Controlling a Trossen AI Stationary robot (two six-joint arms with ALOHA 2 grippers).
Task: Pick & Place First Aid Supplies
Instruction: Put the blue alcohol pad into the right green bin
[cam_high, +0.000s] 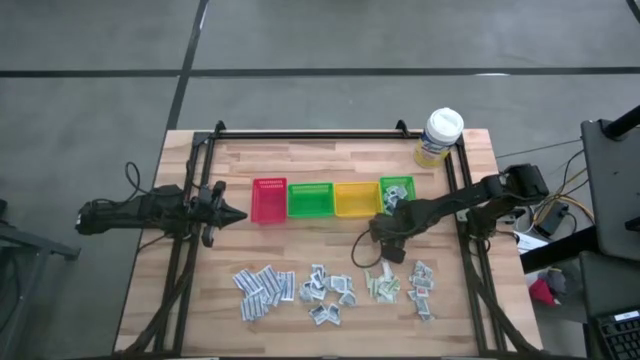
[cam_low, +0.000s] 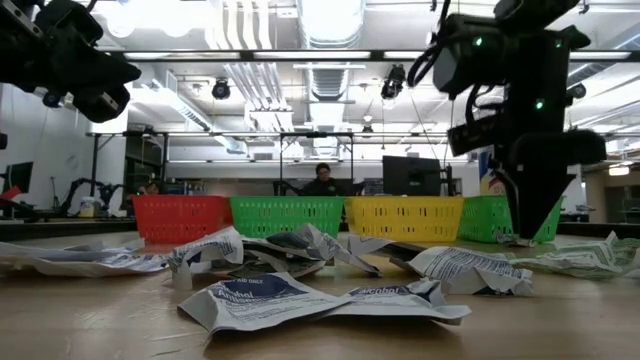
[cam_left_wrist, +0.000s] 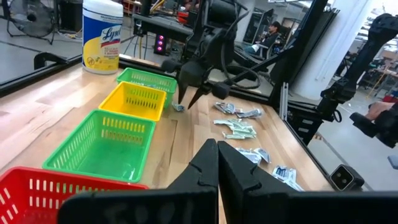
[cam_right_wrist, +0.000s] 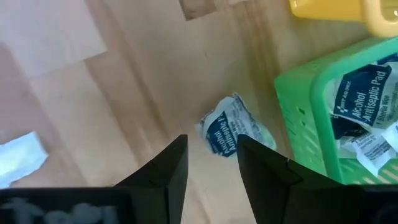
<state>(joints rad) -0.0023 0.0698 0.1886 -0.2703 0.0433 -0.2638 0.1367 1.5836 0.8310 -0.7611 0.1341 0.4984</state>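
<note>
While my right gripper (cam_right_wrist: 211, 163) hangs with its two dark fingers spread and empty, a crumpled white-blue sachet (cam_right_wrist: 233, 132) lies on the wood just beyond the fingertips, just beside the outer wall of the small green bin (cam_right_wrist: 298, 115). Its long axis appears to run roughly along the line of my fingers rather than across the gap, so I judge a straight descent should straddle it. My right arm is far the nearer; my left gripper (cam_high: 232, 214), fingers pressed together on nothing, waits beside the red bin (cam_high: 269, 201), well apart from the sachet. The packet looks thin, creased and glossy, likely to slide on the smooth planks. Inside the latticed plastic bin rest more printed pads (cam_right_wrist: 364, 93). Farther off, on the opposite side of my gripper, the remaining supplies (cam_high: 300, 288) lie scattered in loose piles.
</note>
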